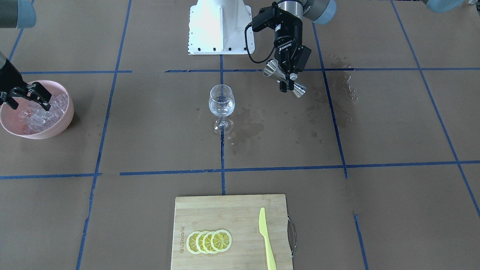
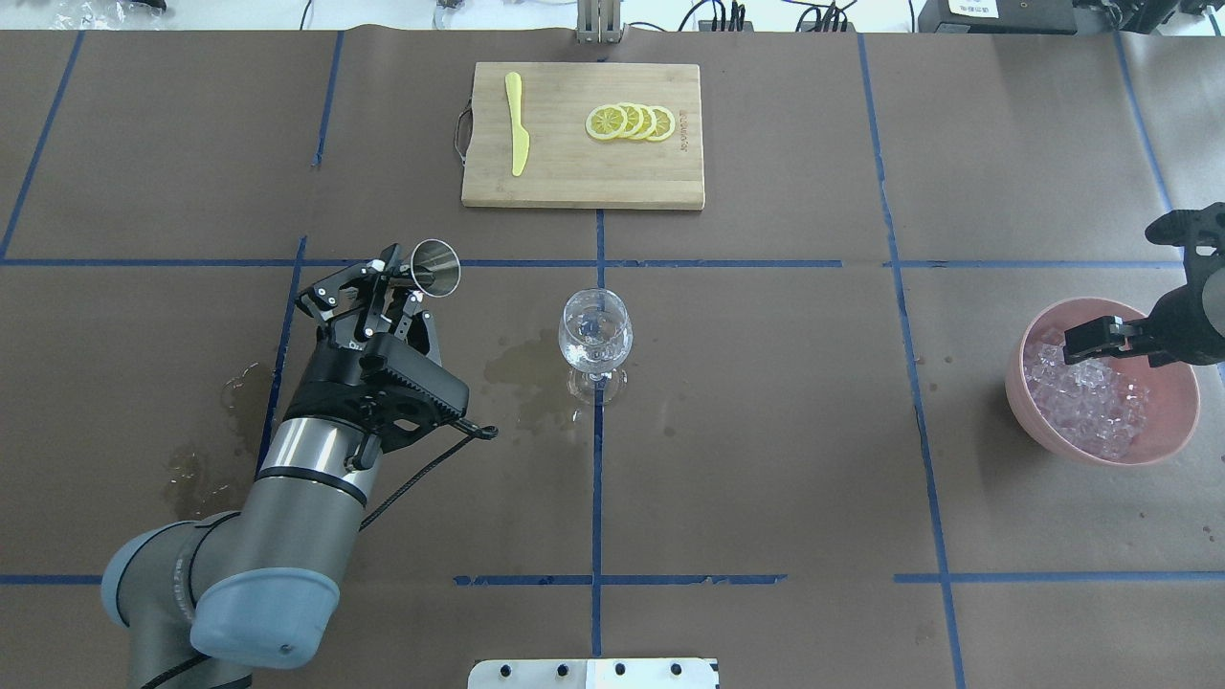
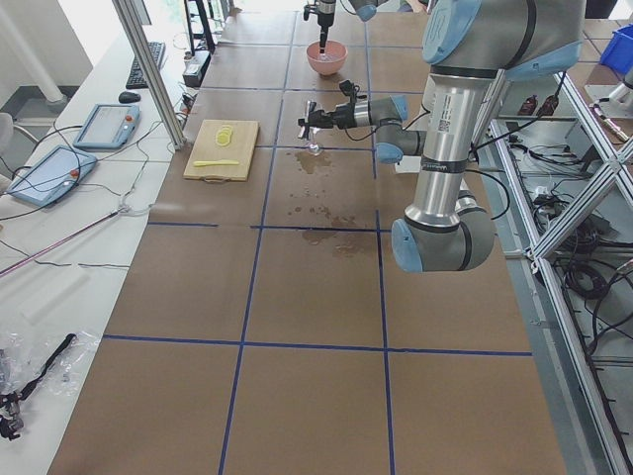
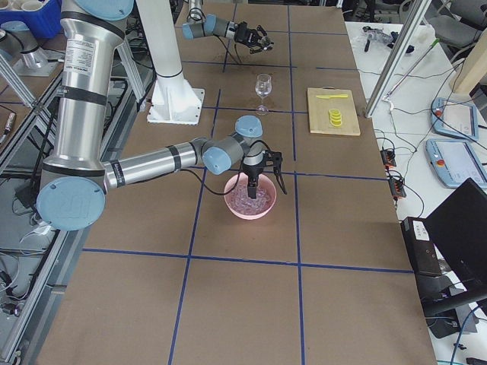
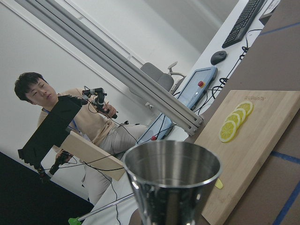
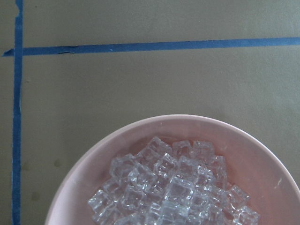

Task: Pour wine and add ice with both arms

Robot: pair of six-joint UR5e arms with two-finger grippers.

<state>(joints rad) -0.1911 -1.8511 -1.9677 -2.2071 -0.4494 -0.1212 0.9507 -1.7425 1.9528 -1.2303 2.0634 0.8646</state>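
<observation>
The wine glass (image 2: pixel 594 335) stands alone at the middle of the surface (image 2: pixel 766 459). Bare paper is seen all round it, and wet patches (image 2: pixel 522 368) lie just beside its foot on the robot's left. Further to that side of the glass, room is taken up by the left tool (image 2: pixel 400 283), clamped on a tilted steel jigger (image 2: pixel 435 268). Beyond the glass, well apart, a cutting board (image 2: pixel 574 182) is laid. Far to the glass's right, the pink bowl (image 1: pixel 56 129) is occupied by the right tool (image 1: pixel 28 98), its fingers spread over the ice (image 1: pixel 41 118).
</observation>
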